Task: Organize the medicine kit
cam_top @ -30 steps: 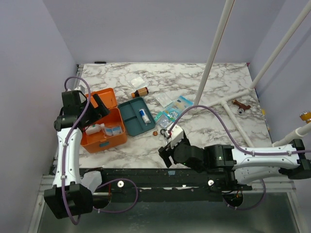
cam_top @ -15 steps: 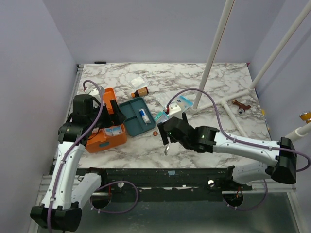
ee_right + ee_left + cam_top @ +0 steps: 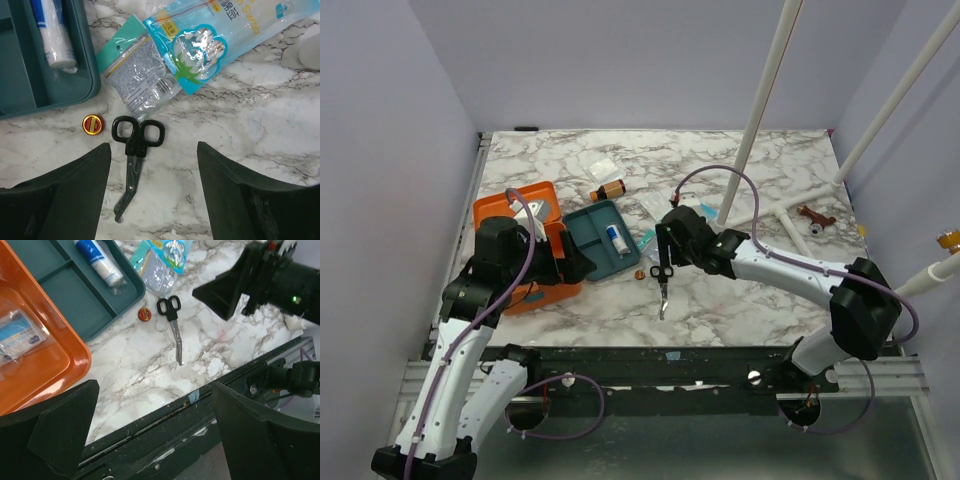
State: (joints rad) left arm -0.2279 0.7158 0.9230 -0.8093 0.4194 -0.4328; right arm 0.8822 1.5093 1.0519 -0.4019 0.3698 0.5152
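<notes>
Your right gripper (image 3: 152, 200) moved farther from near edge, now wide open above black-handled scissors (image 3: 132, 150). Left gripper (image 3: 157, 440) wide too, over orange medicine kit (image 3: 505, 205), open at table's left. Blue packet (image 3: 210, 40) print illegible.

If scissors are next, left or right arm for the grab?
Right. The right gripper hangs open directly over the scissors, with the handles centred between its fingers in the wrist view. The left gripper, also open, is by the medicine kit, farther off.
</notes>
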